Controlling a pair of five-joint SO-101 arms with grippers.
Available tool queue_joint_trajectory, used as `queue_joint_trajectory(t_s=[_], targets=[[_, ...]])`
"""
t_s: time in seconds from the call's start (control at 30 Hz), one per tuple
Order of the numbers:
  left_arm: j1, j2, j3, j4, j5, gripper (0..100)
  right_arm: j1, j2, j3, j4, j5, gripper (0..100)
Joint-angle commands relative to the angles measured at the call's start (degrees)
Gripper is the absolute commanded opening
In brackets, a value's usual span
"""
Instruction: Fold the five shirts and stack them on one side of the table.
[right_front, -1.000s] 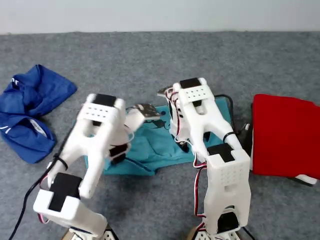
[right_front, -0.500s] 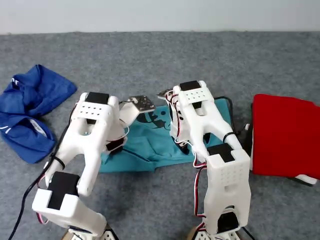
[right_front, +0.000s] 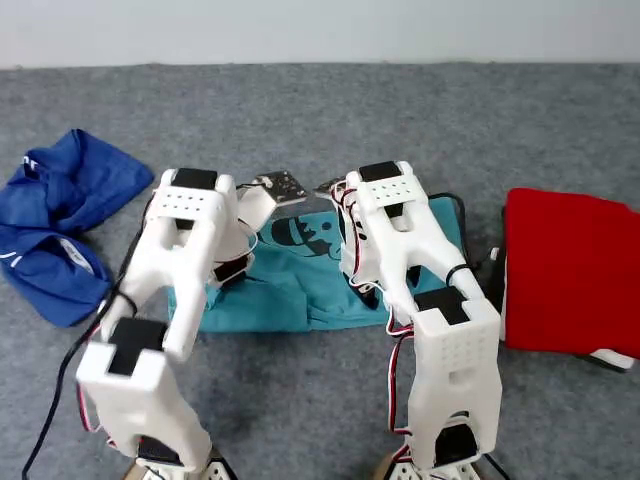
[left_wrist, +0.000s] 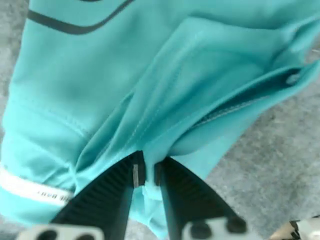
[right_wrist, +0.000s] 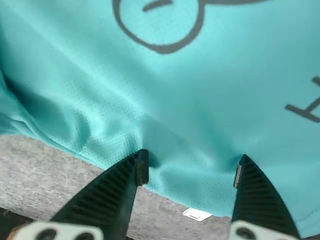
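A teal shirt (right_front: 300, 290) with a dark print lies across the middle of the grey table, partly under both white arms. In the left wrist view my left gripper (left_wrist: 145, 172) is shut on a raised fold of the teal shirt (left_wrist: 100, 75). My right gripper (right_wrist: 191, 170) stands open just above the teal shirt (right_wrist: 200, 75), near its hem, with nothing between its fingers. A crumpled blue shirt (right_front: 60, 220) lies at the left side. A folded red shirt (right_front: 570, 270) lies at the right side with something white under its near edge.
The grey carpet-like table top (right_front: 300, 110) runs to a pale wall at the back. A black cable (right_front: 45, 430) trails from the left arm's base. Bare surface lies behind the teal shirt and in front of it between the arm bases.
My left arm has swung back and away from its base, drawing the teal fold with it; the shirt now lies flatter and its print shows. The right arm has kept still.
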Motion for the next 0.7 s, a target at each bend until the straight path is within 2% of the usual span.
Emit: queue_joint_trajectory(t_s=[0.0, 0.2, 0.53, 0.67], targets=[[-0.8, 4.3, -7.5, 2.8, 0.5, 3, 0.2, -3.2, 0.0, -0.4, -0.7, 28.1], [-0.9, 8.4, -13.8, 5.5, 0.8, 4, 0.2, -3.2, 0.0, -0.4, -0.7, 28.1], [-1.7, 8.8, -13.9, 7.8, 0.9, 4, 0.2, -3.2, 0.0, -0.2, -0.7, 28.1], [-1.8, 8.9, -14.3, 7.8, 1.1, 14, 0.2, -3.2, 0.0, 0.0, -0.7, 28.1]])
